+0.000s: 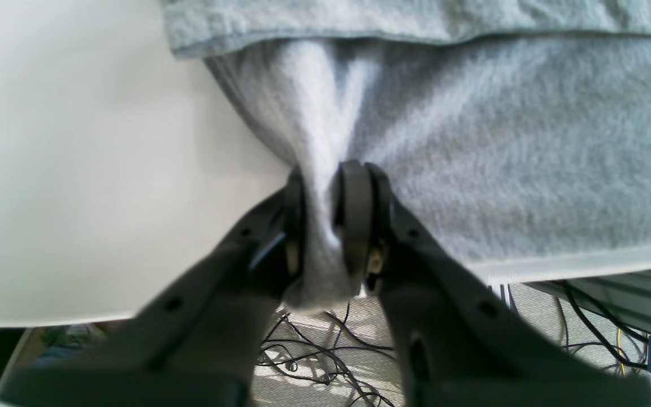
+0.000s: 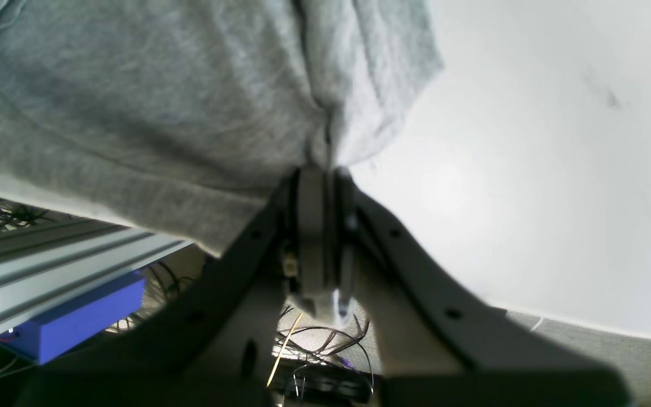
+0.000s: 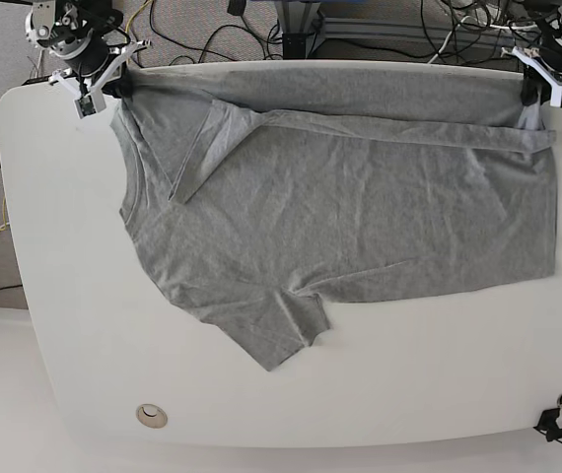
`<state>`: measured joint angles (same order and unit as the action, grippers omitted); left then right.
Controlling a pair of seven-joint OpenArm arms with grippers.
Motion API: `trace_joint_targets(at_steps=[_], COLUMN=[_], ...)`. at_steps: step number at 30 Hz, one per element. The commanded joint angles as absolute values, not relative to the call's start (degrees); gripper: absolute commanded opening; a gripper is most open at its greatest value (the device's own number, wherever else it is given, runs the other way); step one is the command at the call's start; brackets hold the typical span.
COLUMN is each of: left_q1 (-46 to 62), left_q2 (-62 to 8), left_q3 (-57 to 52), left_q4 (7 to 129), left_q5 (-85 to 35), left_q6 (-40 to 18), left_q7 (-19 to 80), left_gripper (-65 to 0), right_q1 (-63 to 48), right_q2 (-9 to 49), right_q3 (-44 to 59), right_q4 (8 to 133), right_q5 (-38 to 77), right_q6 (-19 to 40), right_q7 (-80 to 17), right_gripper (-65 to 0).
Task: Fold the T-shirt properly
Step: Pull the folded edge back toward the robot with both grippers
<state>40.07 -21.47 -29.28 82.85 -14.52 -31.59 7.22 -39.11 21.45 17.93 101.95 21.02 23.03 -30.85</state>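
Observation:
The grey T-shirt (image 3: pixel 360 217) lies spread and wrinkled on the white table (image 3: pixel 84 345), neck to the left, hem to the right, its far edge along the table's back edge. The far sleeve (image 3: pixel 212 138) is folded in onto the body; the near sleeve (image 3: pixel 276 330) points toward the front. At the back right corner my left gripper (image 3: pixel 535 94) is shut on the hem corner, with a bunch of grey cloth (image 1: pixel 317 226) pinched between its fingers. My right gripper (image 3: pixel 113 87) at the back left is shut on the shoulder edge (image 2: pixel 325 147). No lettering shows.
Cables (image 3: pixel 222 34) and an aluminium rail (image 3: pixel 380 25) run behind the table's far edge. A blue box (image 2: pixel 77 322) sits under the rail in the right wrist view. A round grommet (image 3: pixel 150 415) and a black fitting (image 3: pixel 557 426) mark the front edge.

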Motion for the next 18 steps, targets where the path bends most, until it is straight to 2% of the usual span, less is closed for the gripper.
trace_joint_targets(at_steps=[1, 8, 9, 10, 14, 15, 18], left_q1=[42.0, 40.7, 40.6, 40.6, 40.5, 40.5, 40.5], left_q2=[-21.1, -21.2, -21.3, -21.9, -22.7, -22.7, -24.1], left_q3=[-28.4, -28.3, -28.3, -28.3, -28.3, -28.3, -28.4], left_q4=[81.7, 81.7, 81.7, 81.7, 81.7, 81.8, 83.6], left_q5=[-8.7, -8.7, -8.7, -8.7, -8.7, -8.7, -8.7], left_q6=[-32.4, -32.4, -32.4, -32.4, -32.4, -32.4, -32.4], left_q7=[16.9, 17.0, 17.0, 17.0, 17.0, 17.0, 17.0], left_gripper=[-58.7, -58.3, -56.6, -51.7, -19.2, -13.7, -8.4], right_q1=[-39.9, -38.5, -38.4, -38.4, -38.3, -38.3, -38.3], right_q2=[21.8, 21.5, 21.5, 21.5, 21.5, 21.7, 21.8], right_q3=[18.0, 18.0, 18.1, 18.2, 18.2, 18.2, 18.2], right_q4=[101.4, 101.3, 101.3, 101.6, 102.9, 103.3, 104.6], right_q5=[18.6, 18.7, 18.8, 18.9, 18.7, 18.8, 18.7], right_q6=[22.4, 22.3, 22.2, 22.1, 22.2, 22.2, 22.2], right_q7=[-35.0, -35.1, -35.1, -35.1, -35.1, -35.1, -35.1], right_gripper=[-65.0, -65.0, -62.5, -57.0, -38.3, -35.2, -29.0])
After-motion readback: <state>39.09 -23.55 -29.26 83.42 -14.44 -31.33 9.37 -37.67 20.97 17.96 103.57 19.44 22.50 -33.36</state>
